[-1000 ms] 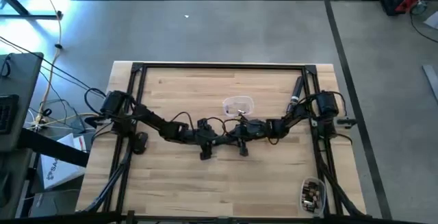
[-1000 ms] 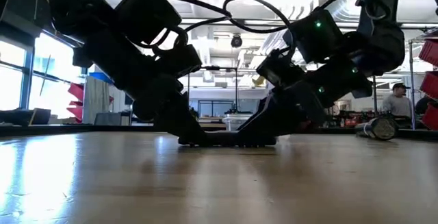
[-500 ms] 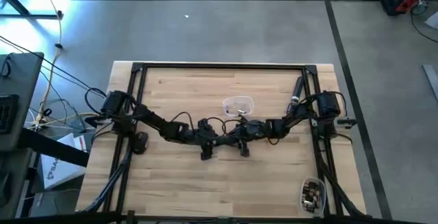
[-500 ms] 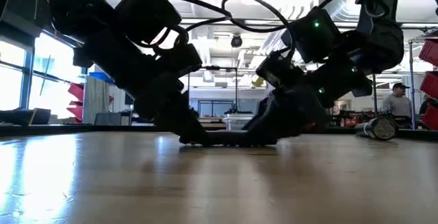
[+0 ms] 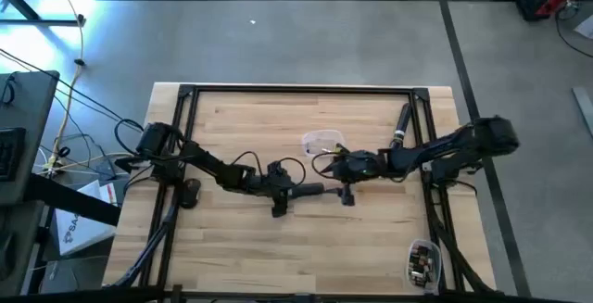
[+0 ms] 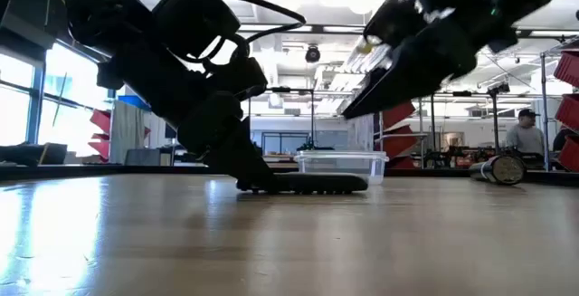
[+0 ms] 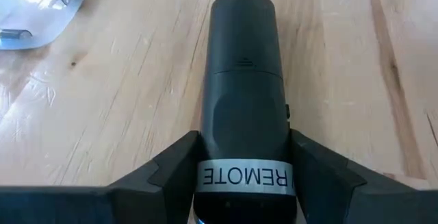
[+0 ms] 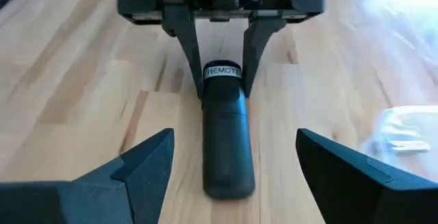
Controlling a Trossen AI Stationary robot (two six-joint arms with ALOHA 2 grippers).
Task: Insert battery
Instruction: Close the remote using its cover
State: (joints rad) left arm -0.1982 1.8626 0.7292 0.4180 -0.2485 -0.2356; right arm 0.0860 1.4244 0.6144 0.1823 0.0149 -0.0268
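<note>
Black in colour, the remote (image 7: 243, 87) lies flat on the wooden table (image 5: 278, 247), near its middle, with a white label reading "REMOTE" at the clamped end. The left gripper (image 5: 295, 190) is closed on that labelled end, its two fingers (image 7: 171, 169) pressed against either side of the body. The right gripper (image 5: 335, 166) is held above the table, just over the free end of the remote, with its fingers (image 8: 144, 166) spread wide and nothing gripped between them. A clear plastic container (image 5: 323, 142) rests on the table behind the remote; small cylindrical items are seen inside it in the left wrist view. A person (image 6: 525, 133) is visible in the room beyond.
</note>
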